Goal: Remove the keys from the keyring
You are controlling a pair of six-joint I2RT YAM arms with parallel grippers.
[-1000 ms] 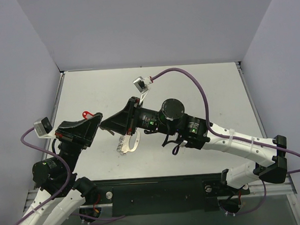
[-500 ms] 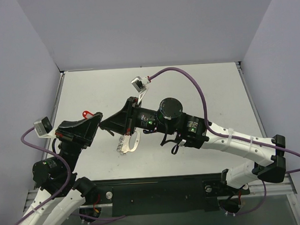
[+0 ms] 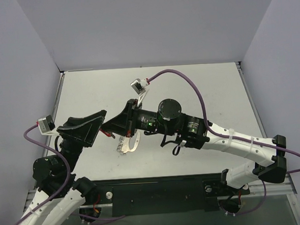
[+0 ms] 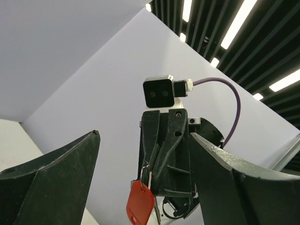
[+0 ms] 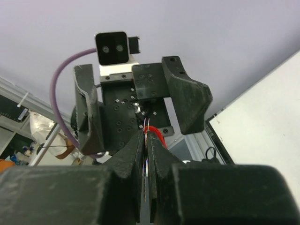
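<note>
Red-headed key hung from keyring, the ring pinched in the closed jaws of right gripper, above the table, left of centre. Within the last second left gripper had opened, jaws spread either side of the key, apparently not touching. Pull-off not yet begun.

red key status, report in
Right pincer shut on keyring. Red key hangs from the ring, not yet off. Left pincer open, facing it, no contact seen. Nothing else between the pincers.
</note>
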